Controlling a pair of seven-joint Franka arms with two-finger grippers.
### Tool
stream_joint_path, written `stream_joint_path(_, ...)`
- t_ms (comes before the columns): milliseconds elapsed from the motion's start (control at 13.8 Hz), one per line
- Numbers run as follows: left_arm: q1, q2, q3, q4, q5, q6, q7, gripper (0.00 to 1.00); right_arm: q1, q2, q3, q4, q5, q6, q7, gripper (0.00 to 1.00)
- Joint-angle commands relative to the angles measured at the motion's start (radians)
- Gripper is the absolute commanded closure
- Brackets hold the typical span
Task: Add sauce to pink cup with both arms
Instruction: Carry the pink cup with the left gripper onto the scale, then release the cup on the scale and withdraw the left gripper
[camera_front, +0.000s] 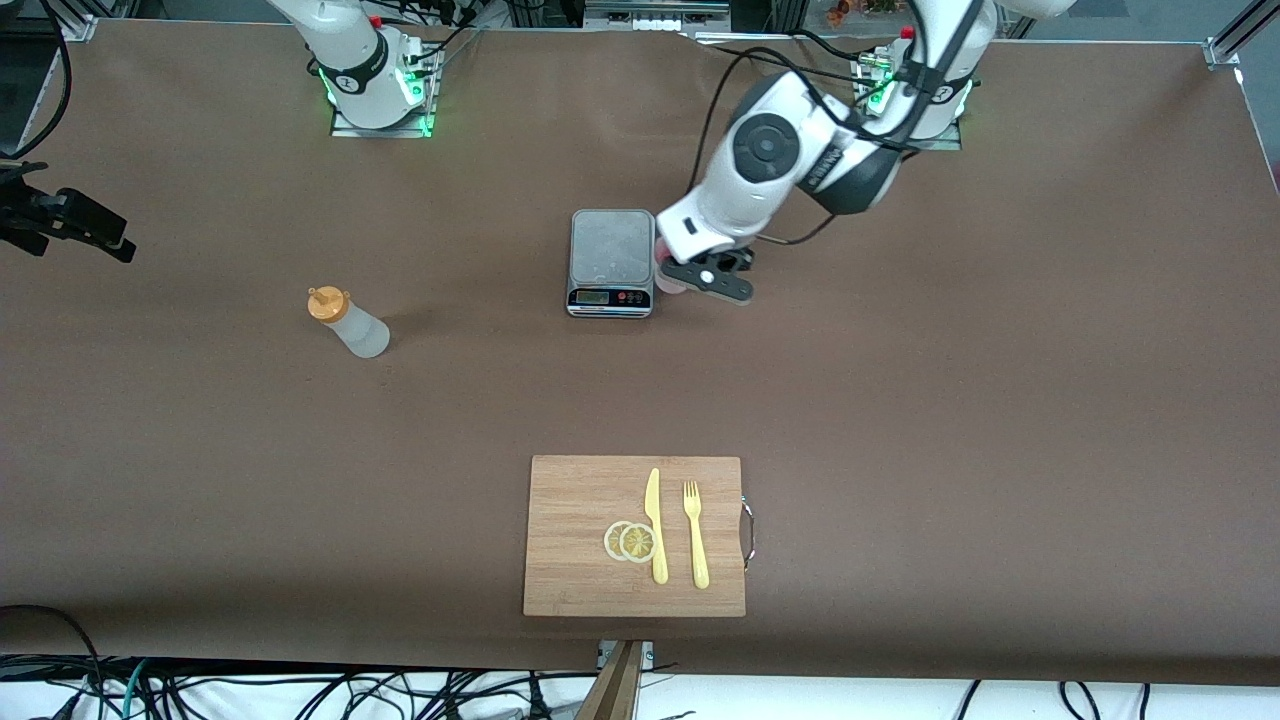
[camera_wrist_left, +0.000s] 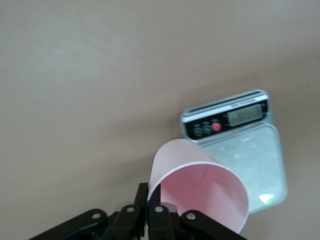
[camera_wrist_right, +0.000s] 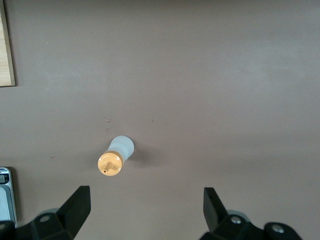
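The pink cup (camera_wrist_left: 200, 186) is pinched at its rim by my left gripper (camera_wrist_left: 151, 192), one finger inside the wall and one outside. In the front view only a sliver of the pink cup (camera_front: 667, 280) shows under the left gripper (camera_front: 692, 276), right beside the scale (camera_front: 611, 245) on the side toward the left arm's end. The sauce bottle (camera_front: 348, 322), whitish with an orange cap, stands upright toward the right arm's end of the table. My right gripper (camera_wrist_right: 147, 197) hangs high over the table near the bottle (camera_wrist_right: 116, 156), open and holding nothing.
The silver kitchen scale (camera_wrist_left: 252, 160) sits at the table's middle. Nearer the front camera lies a wooden cutting board (camera_front: 575, 580) with a yellow knife (camera_front: 655, 525), a yellow fork (camera_front: 695, 535) and lemon slices (camera_front: 630, 541).
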Motion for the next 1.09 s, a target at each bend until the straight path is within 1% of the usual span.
stream_joint_path(0,-0.063,0.050,0.017,0.067,-0.025,-0.013,-0.052,1.00,-0.003,-0.009,-0.002,-0.004,0.015,-0.005,-0.017,0.00)
stream_joint_path(145,-0.100,0.079,0.019,0.089,-0.025,-0.001,-0.086,1.00,-0.003,-0.009,-0.001,-0.004,0.015,-0.005,-0.017,0.00)
stream_joint_path(290,-0.120,0.106,0.017,0.091,-0.021,0.047,-0.114,1.00,-0.001,-0.009,-0.002,-0.004,0.015,-0.005,-0.017,0.00)
stream_joint_path(580,-0.158,0.136,0.017,0.091,-0.018,0.059,-0.117,1.00,-0.003,-0.009,-0.002,-0.004,0.015,-0.005,-0.017,0.00)
stream_joint_path(870,-0.160,0.153,0.017,0.091,-0.012,0.067,-0.117,1.00,-0.003,-0.009,-0.002,-0.004,0.015,-0.005,-0.017,0.00)
stream_joint_path(942,-0.160,0.153,0.017,0.091,-0.013,0.070,-0.117,0.75,-0.003,-0.009,-0.002,-0.004,0.015,-0.007,-0.017,0.00)
stream_joint_path(1014,-0.158,0.151,0.017,0.091,-0.015,0.070,-0.115,0.30,-0.001,-0.009,-0.001,-0.004,0.015,-0.005,-0.017,0.00)
